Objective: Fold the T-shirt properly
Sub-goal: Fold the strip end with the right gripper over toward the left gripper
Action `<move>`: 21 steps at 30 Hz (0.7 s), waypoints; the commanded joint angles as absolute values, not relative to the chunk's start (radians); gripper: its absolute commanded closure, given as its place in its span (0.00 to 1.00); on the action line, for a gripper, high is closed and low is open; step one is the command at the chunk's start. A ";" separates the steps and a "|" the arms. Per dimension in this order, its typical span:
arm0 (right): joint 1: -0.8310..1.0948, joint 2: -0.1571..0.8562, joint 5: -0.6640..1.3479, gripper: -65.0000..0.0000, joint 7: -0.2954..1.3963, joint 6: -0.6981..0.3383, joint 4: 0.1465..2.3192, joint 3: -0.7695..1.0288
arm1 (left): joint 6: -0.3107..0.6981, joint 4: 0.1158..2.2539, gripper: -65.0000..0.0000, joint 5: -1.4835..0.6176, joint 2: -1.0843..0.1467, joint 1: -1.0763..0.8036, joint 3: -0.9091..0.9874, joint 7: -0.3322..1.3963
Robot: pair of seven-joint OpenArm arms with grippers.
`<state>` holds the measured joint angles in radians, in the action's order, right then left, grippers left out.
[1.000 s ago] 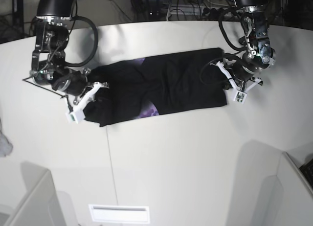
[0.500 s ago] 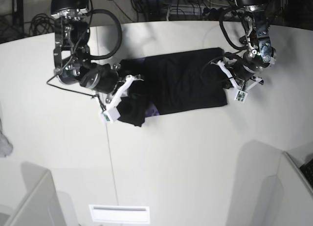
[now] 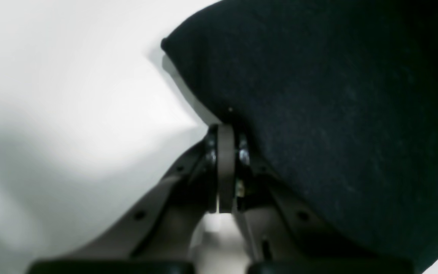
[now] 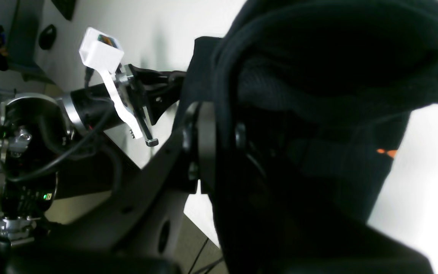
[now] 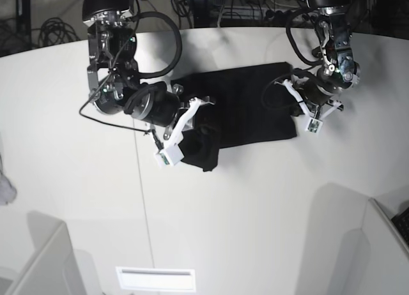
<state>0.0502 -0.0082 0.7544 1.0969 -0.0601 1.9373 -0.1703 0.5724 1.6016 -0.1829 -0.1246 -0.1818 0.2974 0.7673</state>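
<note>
The black T-shirt (image 5: pixel 252 100) lies on the white table (image 5: pixel 255 199), its left end lifted and doubled over toward the right. My right gripper (image 5: pixel 203 122) is shut on that bunched left end, which hangs in dark folds in the right wrist view (image 4: pixel 318 76). An orange bit of print (image 4: pixel 388 152) shows there. My left gripper (image 5: pixel 296 105) is shut on the shirt's right edge, a little above the table. In the left wrist view its closed fingertips (image 3: pixel 224 129) pinch the black cloth (image 3: pixel 337 114).
A grey-white cloth scrap (image 5: pixel 5 191) lies at the table's far left edge. Pale partitions (image 5: pixel 38 263) and a slotted white plate (image 5: pixel 155 279) stand along the front. Cables and dark gear sit behind the table's back edge.
My right gripper has carried the shirt's left end to the right, over the shirt's body. The shirt's spread has shortened. My left gripper has stayed in place.
</note>
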 commanded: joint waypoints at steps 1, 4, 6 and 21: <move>0.033 -0.012 0.774 1.00 1.076 -0.065 1.954 -0.171 | 0.575 1.610 1.00 -0.180 -0.116 -0.177 0.294 0.782; 0.025 -0.012 0.774 1.00 1.076 -0.067 1.956 -0.171 | 0.575 1.607 1.00 -0.180 -0.102 -0.153 0.289 0.783; 0.021 -0.012 0.774 1.00 1.076 -0.067 1.956 -0.171 | 0.570 1.604 1.00 -0.180 -0.096 -0.139 0.269 0.783; -0.010 -0.012 0.774 1.00 1.035 -0.070 1.956 -0.171 | 0.430 1.612 1.00 -0.182 -0.096 -0.058 0.140 0.783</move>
<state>0.0113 -0.0059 0.7521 1.0595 -0.0605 1.9373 -0.1707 0.4324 1.5906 -0.1684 -0.0906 -0.0685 0.1371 0.8001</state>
